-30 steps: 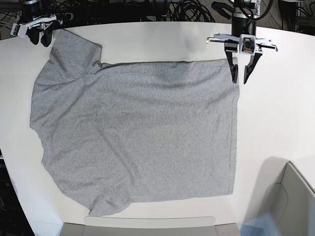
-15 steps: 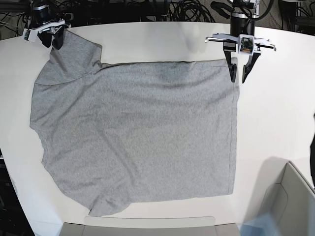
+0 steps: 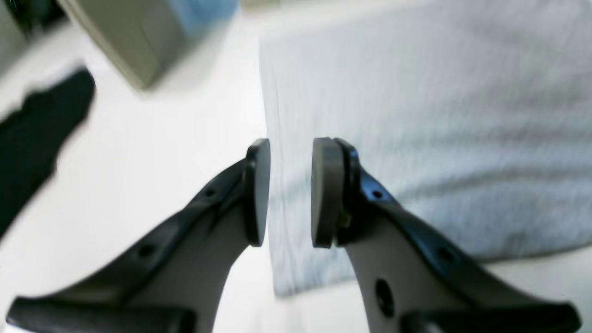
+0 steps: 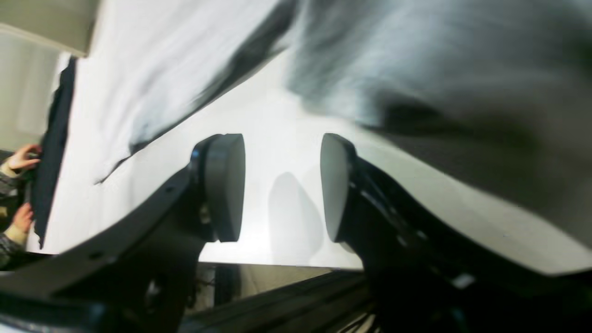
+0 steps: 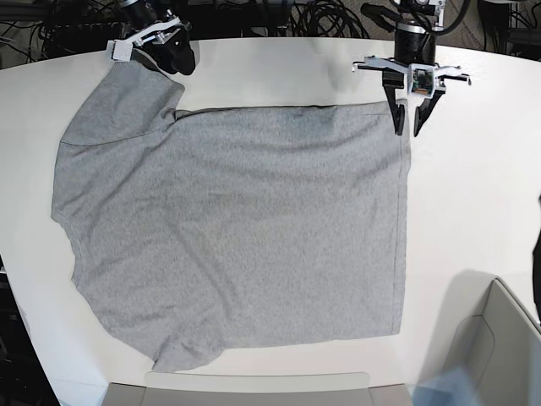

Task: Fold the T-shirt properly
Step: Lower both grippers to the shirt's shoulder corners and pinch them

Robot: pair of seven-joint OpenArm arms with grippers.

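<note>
Left hand point(image 5: 406, 128) straddles the T-shirt point(image 5: 245, 228) hem corner, released; right hand point(image 5: 169, 61) hangs released by the sleeve.

heather-grey T-shirt point(image 5: 237, 228), white table point(image 5: 473, 194)

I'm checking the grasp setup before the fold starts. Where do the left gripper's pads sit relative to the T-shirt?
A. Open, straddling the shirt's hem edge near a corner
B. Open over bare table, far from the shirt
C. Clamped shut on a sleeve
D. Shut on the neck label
A: in the left wrist view the left gripper has a gap between its pads, and the T-shirt hem edge runs up through that gap.
</note>
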